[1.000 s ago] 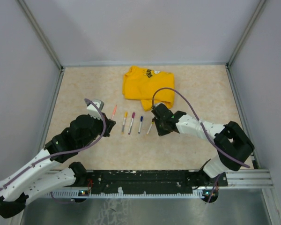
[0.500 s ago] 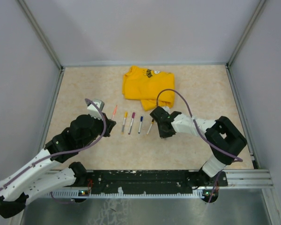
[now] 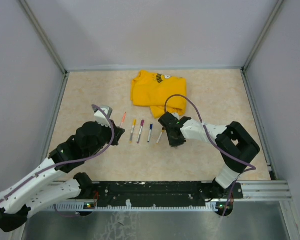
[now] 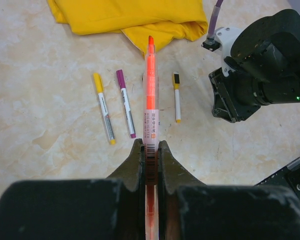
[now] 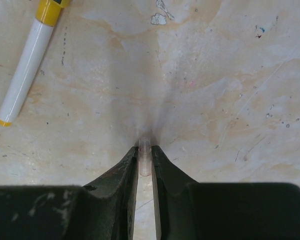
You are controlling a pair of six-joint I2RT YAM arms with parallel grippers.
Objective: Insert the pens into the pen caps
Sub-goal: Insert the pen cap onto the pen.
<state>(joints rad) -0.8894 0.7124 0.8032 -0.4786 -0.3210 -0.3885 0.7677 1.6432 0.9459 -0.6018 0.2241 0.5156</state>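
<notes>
Tabletop point(image 3: 90, 90) holds four pens point(image 3: 140, 131); left fingers point(image 4: 134, 162) grip one orange pen point(image 4: 150, 95), right fingers point(image 5: 127, 165) pinch maybe one cap point(image 5: 145, 157).

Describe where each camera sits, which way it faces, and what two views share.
Top external: above and behind the arms, looking down on the table; both arms show, bases at bottom.
Left wrist: on the left arm, facing along the left gripper, shut on the orange pen; its fingers show.
Right wrist: low over the table, facing down past the right gripper.
Shared: top and left wrist views both show the yellow T-shirt.
</notes>
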